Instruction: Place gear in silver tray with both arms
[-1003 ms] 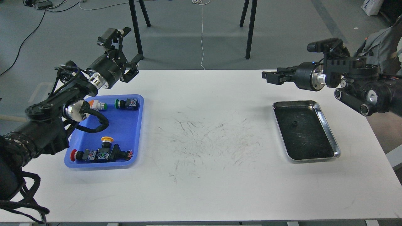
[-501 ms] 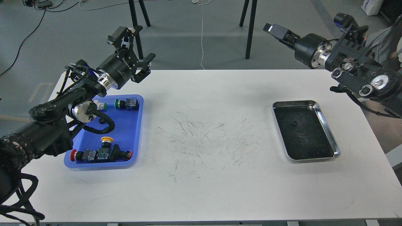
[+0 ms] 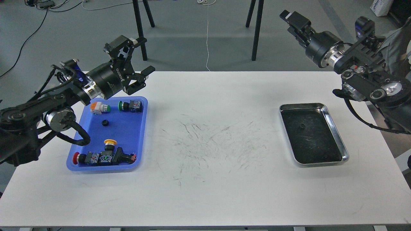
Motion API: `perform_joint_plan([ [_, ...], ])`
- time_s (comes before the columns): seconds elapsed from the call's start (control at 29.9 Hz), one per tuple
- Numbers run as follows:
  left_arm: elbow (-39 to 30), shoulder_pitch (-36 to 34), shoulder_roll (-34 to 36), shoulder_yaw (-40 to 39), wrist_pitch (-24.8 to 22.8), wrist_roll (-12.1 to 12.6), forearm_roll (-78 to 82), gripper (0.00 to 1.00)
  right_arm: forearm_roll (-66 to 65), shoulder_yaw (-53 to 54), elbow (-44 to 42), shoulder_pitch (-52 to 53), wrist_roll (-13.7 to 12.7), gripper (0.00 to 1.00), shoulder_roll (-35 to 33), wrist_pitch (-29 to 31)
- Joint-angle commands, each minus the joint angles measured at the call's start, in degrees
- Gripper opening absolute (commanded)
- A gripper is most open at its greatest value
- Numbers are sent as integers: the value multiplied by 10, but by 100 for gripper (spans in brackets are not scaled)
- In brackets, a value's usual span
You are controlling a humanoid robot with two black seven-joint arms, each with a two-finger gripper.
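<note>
The silver tray (image 3: 316, 144) lies on the right side of the white table, with a small black gear (image 3: 301, 126) on its dark floor. A second small black gear (image 3: 104, 122) lies in the blue tray (image 3: 128, 134) at the left. My left gripper (image 3: 149, 54) is open and empty, raised over the blue tray's far edge and pointing up and right. My right gripper (image 3: 286, 15) is raised high beyond the table's far right edge, well above and behind the silver tray. Its fingers cannot be told apart.
The blue tray also holds several push-button switches with green, orange, yellow and red caps (image 3: 109, 141). Black stand legs (image 3: 255, 35) rise behind the table's far edge. The table's middle (image 3: 208, 141) bears dark scratch marks.
The right gripper swung up from over the table's far edge to high behind it. The left arm drew back to the left, uncovering the gear in the blue tray.
</note>
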Motion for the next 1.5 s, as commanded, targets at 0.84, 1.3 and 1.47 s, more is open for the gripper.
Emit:
perform_joint_plan([
  [0.84,9,85,80,29,152,0,359,100,127,134,4,-106,0,92,1,-8],
  [1.3,52,125,83,55,262,0,504,99,126,132,10,-106,0,92,6,-8],
  [1.47,66,115,83,70,256,0,506,99,126,133,11,-106,0,92,7,-8],
])
